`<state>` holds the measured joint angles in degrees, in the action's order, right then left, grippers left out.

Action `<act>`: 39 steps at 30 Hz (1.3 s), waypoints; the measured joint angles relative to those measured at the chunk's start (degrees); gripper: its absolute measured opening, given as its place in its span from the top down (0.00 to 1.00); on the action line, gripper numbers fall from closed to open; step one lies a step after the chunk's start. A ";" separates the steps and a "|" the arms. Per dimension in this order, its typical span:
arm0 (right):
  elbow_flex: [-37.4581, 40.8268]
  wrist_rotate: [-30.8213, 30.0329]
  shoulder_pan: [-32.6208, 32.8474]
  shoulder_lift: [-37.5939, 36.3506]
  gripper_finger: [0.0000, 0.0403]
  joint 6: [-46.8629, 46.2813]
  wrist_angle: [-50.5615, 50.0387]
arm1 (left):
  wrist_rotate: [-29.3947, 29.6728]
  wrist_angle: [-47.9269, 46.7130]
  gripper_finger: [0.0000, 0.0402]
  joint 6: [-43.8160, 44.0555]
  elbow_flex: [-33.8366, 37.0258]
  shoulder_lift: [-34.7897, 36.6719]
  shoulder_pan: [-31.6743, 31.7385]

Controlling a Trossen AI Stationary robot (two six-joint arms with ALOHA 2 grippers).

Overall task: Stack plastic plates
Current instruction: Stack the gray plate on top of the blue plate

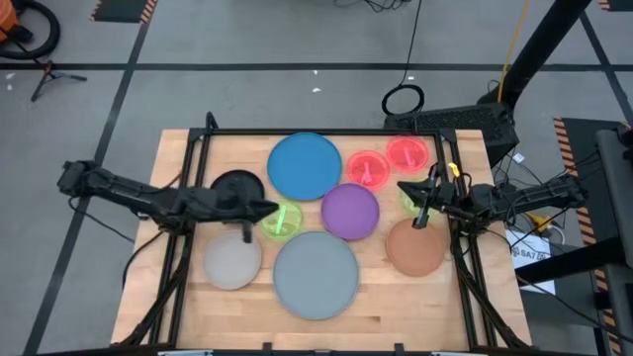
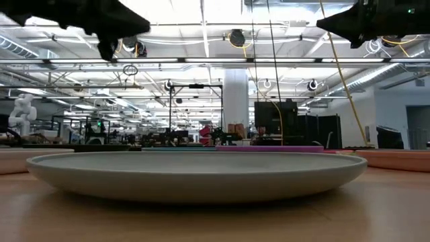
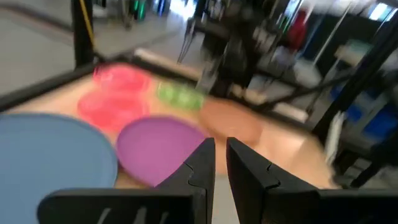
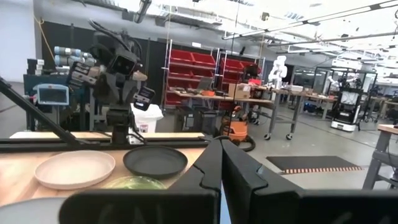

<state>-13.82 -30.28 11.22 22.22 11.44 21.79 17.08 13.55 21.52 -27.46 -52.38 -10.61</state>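
Tabletop plates [image 1: 315, 274] lie below both raised tools.

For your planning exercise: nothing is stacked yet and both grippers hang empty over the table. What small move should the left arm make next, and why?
Probably lower the left gripper onto the small green plate just beside it. Its fingers are nearly shut and hold nothing, so they would need opening first. All plates lie flat and separate, and the large grey plate close by would suit as a base.
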 joint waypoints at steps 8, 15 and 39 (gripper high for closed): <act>-0.02 0.02 0.00 0.00 1.00 -0.11 -0.76 | -0.02 -9.24 0.88 -2.56 -11.32 -20.07 0.02; -0.02 0.02 0.00 0.00 1.00 -0.20 -1.26 | -0.63 -13.53 0.88 -5.91 -18.36 -34.26 0.09; -0.04 0.04 0.00 -0.02 1.00 -0.26 -3.39 | -5.11 -18.61 0.88 -6.56 -26.56 -46.82 3.67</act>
<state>-13.87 -30.24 11.22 22.20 11.18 18.40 11.97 -5.06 14.96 -54.02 -99.20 -6.94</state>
